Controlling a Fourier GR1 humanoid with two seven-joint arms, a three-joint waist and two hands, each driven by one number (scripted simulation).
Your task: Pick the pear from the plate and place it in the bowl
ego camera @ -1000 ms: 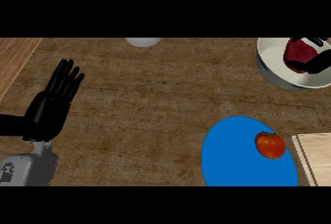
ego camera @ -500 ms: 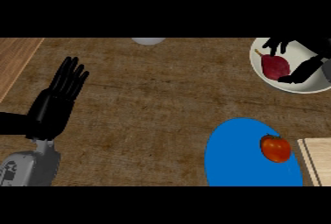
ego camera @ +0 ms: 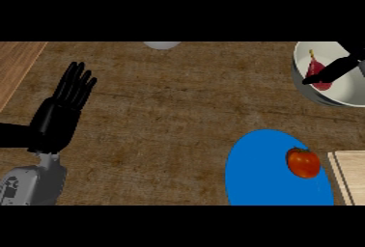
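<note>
A dark red pear (ego camera: 314, 66) lies inside the white bowl (ego camera: 343, 94) at the top right of the head view. Straight black fingers of my right hand (ego camera: 336, 70) reach in from the right edge and cross over the pear; nothing is curled round it, and the rest of that hand is out of view. The blue plate (ego camera: 260, 171) sits at the lower right with a red tomato (ego camera: 303, 162) on it. My left hand (ego camera: 61, 116) rests open at the left, fingers up, far from the bowl and the plate.
A light wooden board (ego camera: 349, 176) adjoins the plate's right side. A pale round object (ego camera: 162, 45) shows at the top edge. A lighter wooden strip (ego camera: 18, 62) runs along the upper left. Brown counter lies between the left hand and the plate.
My right hand was curled round the pear over the bowl; its fingers have straightened and drawn off to the right, leaving the pear in the bowl. The left hand holds still.
</note>
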